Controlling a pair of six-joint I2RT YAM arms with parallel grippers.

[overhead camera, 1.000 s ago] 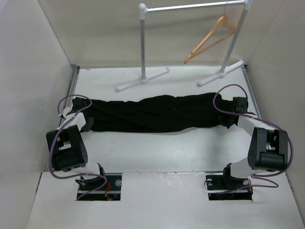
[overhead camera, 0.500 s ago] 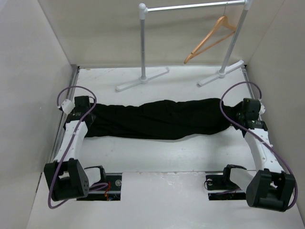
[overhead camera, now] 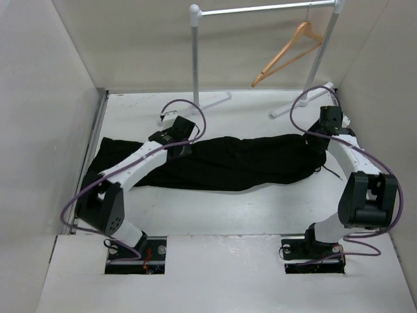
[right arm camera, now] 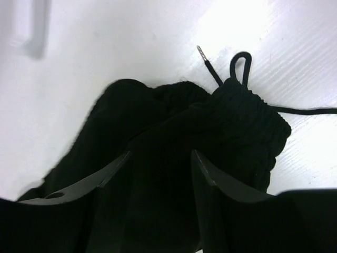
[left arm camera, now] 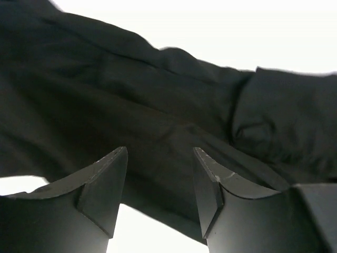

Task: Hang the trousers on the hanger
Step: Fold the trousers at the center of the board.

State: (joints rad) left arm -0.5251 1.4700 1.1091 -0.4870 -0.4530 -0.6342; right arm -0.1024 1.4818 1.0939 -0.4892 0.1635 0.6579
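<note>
The black trousers lie stretched out left to right across the white table. The tan wooden hanger hangs by its hook from the metal rail at the back right. My left gripper hovers over the trousers left of their middle. In the left wrist view it is open, with wrinkled black cloth beyond the fingertips and nothing between them. My right gripper is over the trousers' right end. In its own view it is open above the bunched waistband and drawstring.
The rail stands on two white posts with flat feet at the back of the table. White walls close in the left, right and back sides. Purple cables loop off both arms.
Both grippers have opened and let go of the trousers' ends. The left arm swung from the left end toward the middle. The right arm shifted toward the back.
</note>
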